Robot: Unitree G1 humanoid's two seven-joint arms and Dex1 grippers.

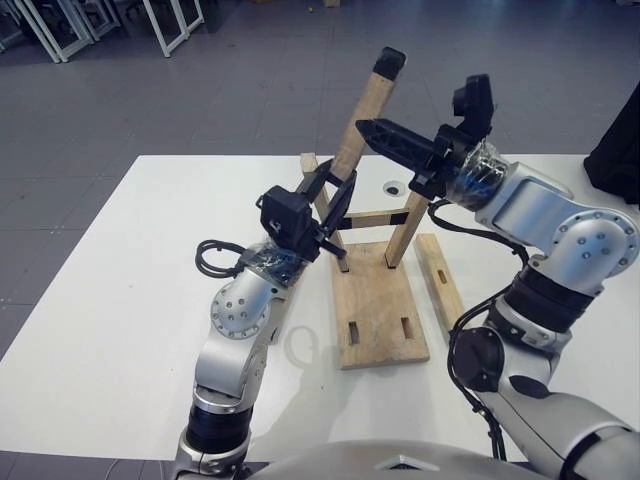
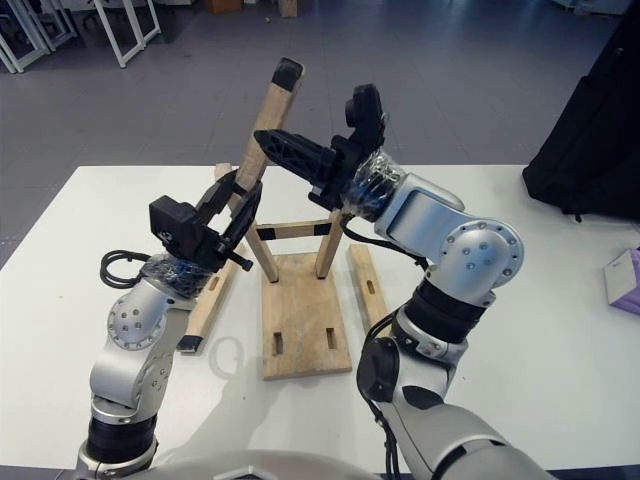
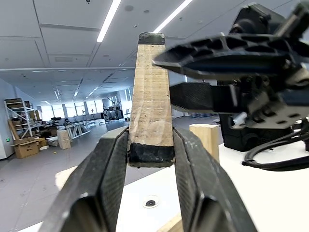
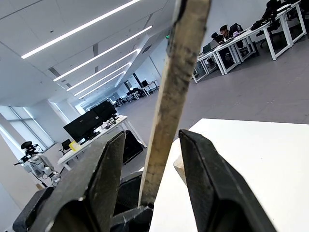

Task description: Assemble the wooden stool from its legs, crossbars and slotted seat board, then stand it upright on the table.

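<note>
Lying leg (image 2: 207, 300): flat on the table (image 1: 150, 250) just left of the seat board (image 1: 380, 310). Its long axis runs roughly parallel to the board's long side, with the black-capped end at the near end.

Left gripper (image 3: 150, 134): above the board's far-left corner. Its jaws are clamped on both sides of the held crossbar (image 1: 368, 105), at the crossbar's lower, black-banded end.

Held crossbar: off the table and tilted. The long axis runs up, away and to the right from the board's far-left corner, and the black-capped top is the highest point over the board's far edge.

Seat board: flat on the table, long axis near to far. Two open slots show at its near end.

Left frame leg (image 1: 333, 235) and right frame leg (image 1: 408, 232): both have their feet on the far end of the board and both lean. One crossbar (image 1: 375, 217) runs roughly level between them, across the board's width.

Right gripper (image 4: 154, 137): above the board's far end, pointing left. Its jaws are apart and straddle the held crossbar partway up, with a gap visible on each side, so it has no grip.

Other lying leg: flat on the table just right of the board, parallel to its long side.

Count:
- legs: 4 (2 on the board, 2 lying)
- crossbars: 2 (1 fitted, 1 held)
- seat boards: 1
</note>
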